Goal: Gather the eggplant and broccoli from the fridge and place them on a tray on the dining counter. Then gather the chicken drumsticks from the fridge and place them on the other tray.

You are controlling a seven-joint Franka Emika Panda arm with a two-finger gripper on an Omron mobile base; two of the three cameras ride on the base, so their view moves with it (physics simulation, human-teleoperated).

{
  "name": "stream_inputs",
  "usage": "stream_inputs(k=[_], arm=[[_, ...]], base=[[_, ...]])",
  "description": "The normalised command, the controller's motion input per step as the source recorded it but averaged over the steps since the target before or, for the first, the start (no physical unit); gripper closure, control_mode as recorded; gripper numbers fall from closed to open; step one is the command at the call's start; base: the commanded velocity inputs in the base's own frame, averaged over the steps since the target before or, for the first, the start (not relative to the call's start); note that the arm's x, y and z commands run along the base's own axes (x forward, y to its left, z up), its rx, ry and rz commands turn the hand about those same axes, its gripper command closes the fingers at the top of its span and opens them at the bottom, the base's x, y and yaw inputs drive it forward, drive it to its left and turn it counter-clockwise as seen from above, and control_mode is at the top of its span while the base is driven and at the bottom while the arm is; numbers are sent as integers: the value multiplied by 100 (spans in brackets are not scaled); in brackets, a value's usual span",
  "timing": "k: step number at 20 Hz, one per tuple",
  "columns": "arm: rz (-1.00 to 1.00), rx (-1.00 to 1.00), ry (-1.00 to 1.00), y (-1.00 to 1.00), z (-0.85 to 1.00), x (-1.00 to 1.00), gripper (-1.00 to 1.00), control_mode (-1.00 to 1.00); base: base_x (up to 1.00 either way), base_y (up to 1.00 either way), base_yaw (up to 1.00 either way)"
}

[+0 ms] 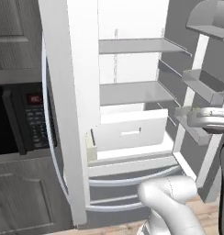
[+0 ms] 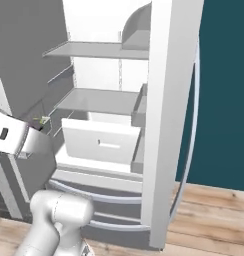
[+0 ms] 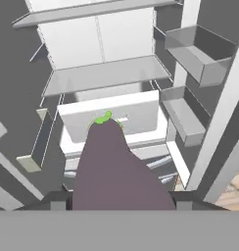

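One eggplant (image 3: 114, 169) is sitting between the gripper (image 3: 121, 198) fingers, which are pinching its thick purple body, the green stem pointing away toward the fridge (image 1: 132, 92) interior. Both fridge doors are standing open. Behind the stem, a white drawer (image 3: 111, 115) is sitting under the lower shelf (image 3: 104, 73). A microwave (image 1: 22, 119) is showing at the left of the fridge.
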Motion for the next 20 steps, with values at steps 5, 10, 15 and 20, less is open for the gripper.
stream_inputs(k=[5,10,15,20], arm=[[0,0,0,0,0,0,100,100],[0,0,0,0,0,0,100,100],[0,0,0,0,0,0,100,100],[0,0,0,0,0,0,100,100]], base=[[-100,-11,-8],[-100,-19,-2],[-82,-52,1],[-36,-62,8]])
